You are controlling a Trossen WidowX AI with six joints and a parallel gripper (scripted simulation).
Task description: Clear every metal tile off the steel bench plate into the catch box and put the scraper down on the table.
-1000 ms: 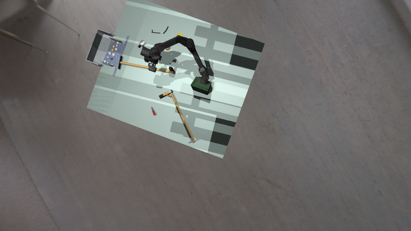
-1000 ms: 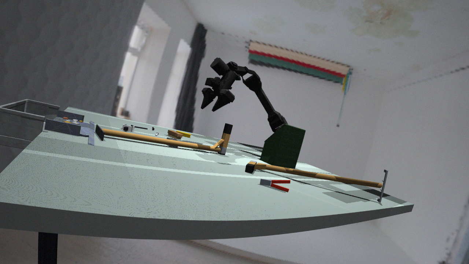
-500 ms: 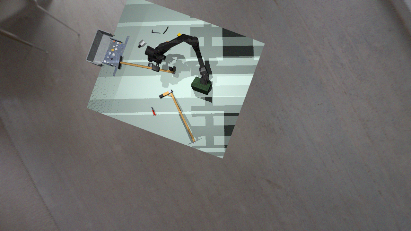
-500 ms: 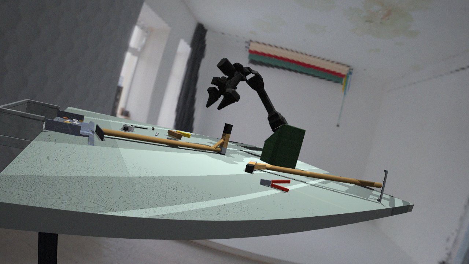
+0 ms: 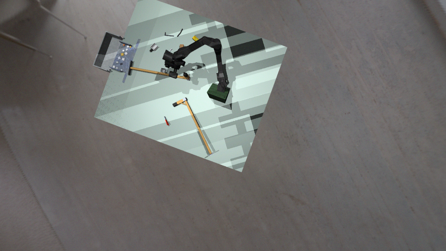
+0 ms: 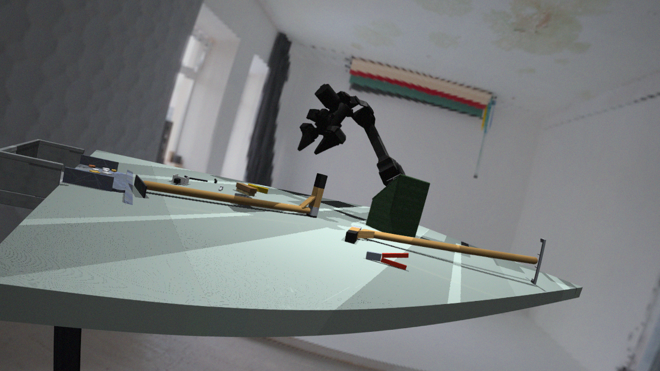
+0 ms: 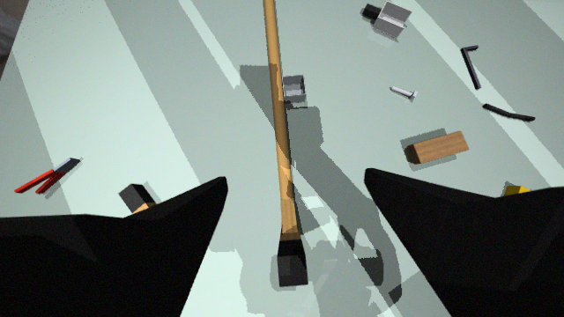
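Note:
The long scraper (image 5: pixel 146 71) (image 6: pixel 216 197) (image 7: pixel 274 88) lies on the table, its dark blade (image 5: pixel 130 68) (image 6: pixel 139 186) beside the near end of the steel plate (image 5: pixel 128 58) (image 6: pixel 122 181). Its black-ended grip (image 6: pixel 318 191) (image 7: pixel 292 264) stands up at the other end. Several white, orange and dark tiles (image 5: pixel 122 54) (image 6: pixel 94 171) lie on the plate. The grey catch box (image 5: pixel 107 38) (image 6: pixel 27 177) is at the plate's far end. My gripper (image 5: pixel 179 75) (image 6: pixel 308 151) (image 7: pixel 295 179) is open and empty, high above the grip end of the handle, which runs between the fingertips in the wrist view.
A second long tool (image 5: pixel 198 126) (image 6: pixel 443 246) with a thin toothed head and red pliers (image 5: pixel 167 121) (image 6: pixel 394 255) (image 7: pixel 44 179) lie on one side. A small metal box (image 7: pixel 294 88) sits beside the scraper handle. A wooden block (image 7: pixel 441 147), bolt (image 7: pixel 402 92) and metal bracket (image 7: pixel 392 19) lie on the other side.

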